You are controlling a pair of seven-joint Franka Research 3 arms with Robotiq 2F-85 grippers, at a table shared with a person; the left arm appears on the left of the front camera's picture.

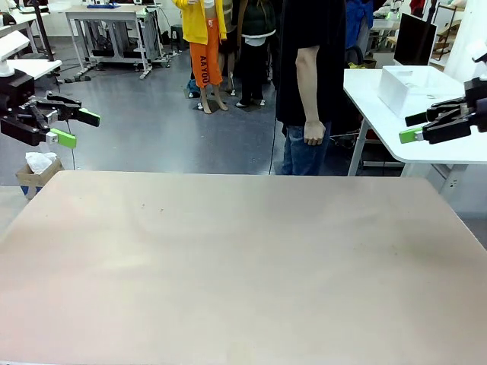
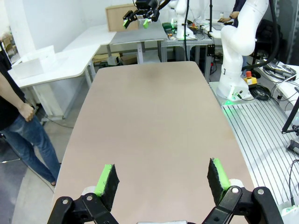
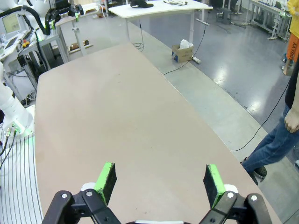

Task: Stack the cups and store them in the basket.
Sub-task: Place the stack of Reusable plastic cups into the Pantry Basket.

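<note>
- Black, with green pads, the left gripper (image 1: 76, 128) hangs in the air off the left edge of the tabletop (image 1: 243, 266), its fingers pointing toward the middle and spread wide with nothing between them.
- From its own wrist view the left gripper (image 2: 162, 179) looks down the length of the bare tabletop (image 2: 149, 121), its two green pads (image 2: 106, 179) well apart and holding nothing.
- Beige and smooth, the tabletop runs across the whole front view, with only a few faint specks on it.
- Beyond the far edge a person stands just right of the middle, in a dark top and blue jeans, one hand (image 1: 313, 131) hanging loosely at the side.
- On a white side table (image 1: 426, 122) behind the person at the right sits a white box (image 1: 415, 89); it may be the basket, but its shape is hard to read from this angle.
- At the right edge the right gripper (image 1: 408, 128) hovers off the tabletop's right side, fingers pointing inward, open and empty.
- In the right wrist view the right gripper (image 3: 160, 179) faces along the tabletop (image 3: 126, 116) with its pads (image 3: 105, 179) held wide apart, gripping nothing; the person's jeans and hand (image 3: 292, 122) show at the picture's right edge.
</note>
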